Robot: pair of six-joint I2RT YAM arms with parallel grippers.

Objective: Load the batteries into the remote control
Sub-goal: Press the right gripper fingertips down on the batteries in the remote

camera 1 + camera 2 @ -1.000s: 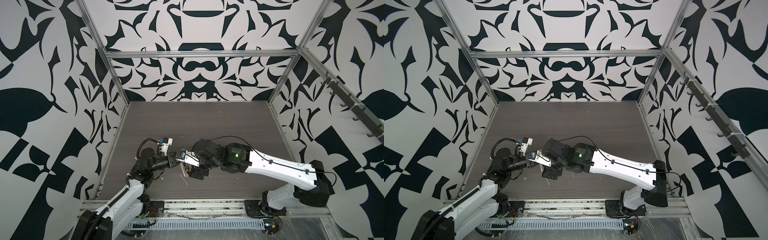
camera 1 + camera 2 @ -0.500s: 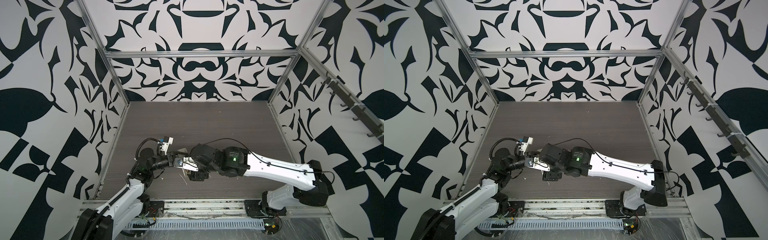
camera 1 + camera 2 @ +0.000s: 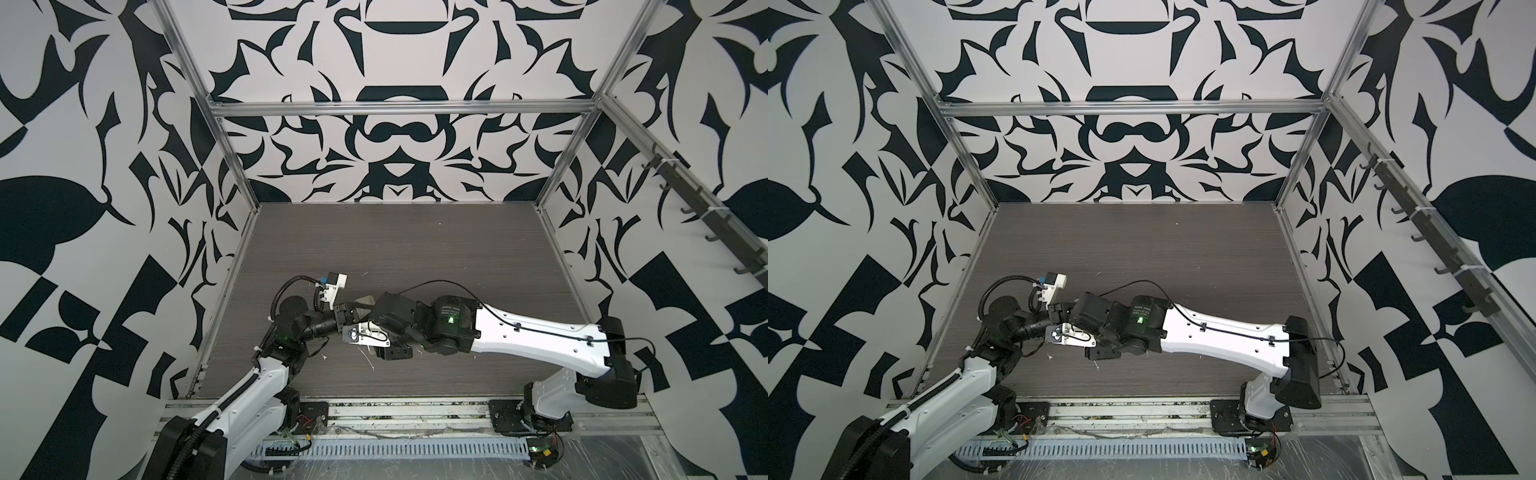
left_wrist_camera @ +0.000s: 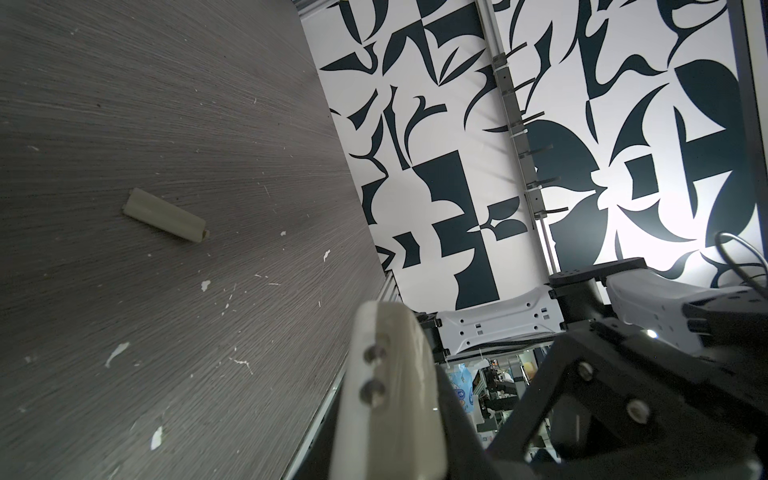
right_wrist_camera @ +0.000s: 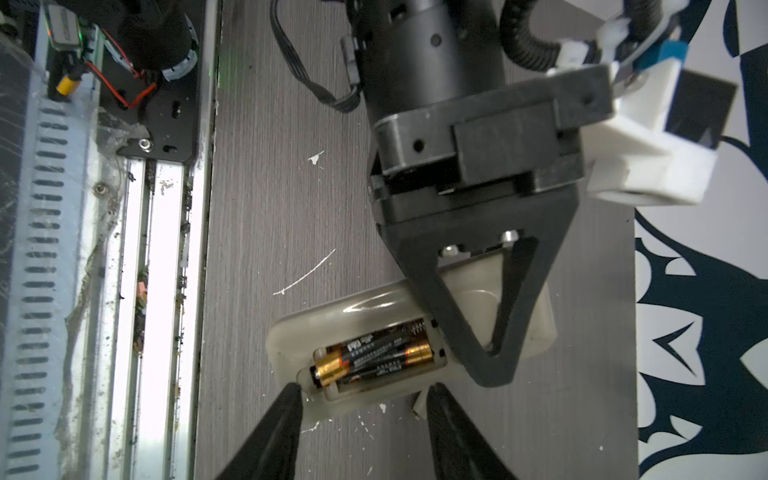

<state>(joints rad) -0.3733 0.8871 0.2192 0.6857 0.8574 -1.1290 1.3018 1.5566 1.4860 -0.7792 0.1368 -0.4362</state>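
Right gripper point(image 5: 361, 392) came down at the remote control point(image 5: 374, 303), jaws narrowing yet apart at its end; left gripper point(image 5: 490, 365) clamps it back-up, batteries point(image 5: 374, 357) in bay, battery cover point(image 4: 165, 215) off, lying on the table point(image 4: 124, 104).

On my feeds I count two batteries point(image 5: 374, 357) and one remote control point(image 5: 357, 309). There is one loose beige cover point(image 4: 165, 215) — just the one — and white scraps point(image 4: 205, 285): at least six in the left wrist view, with finer flecks I can't tally.
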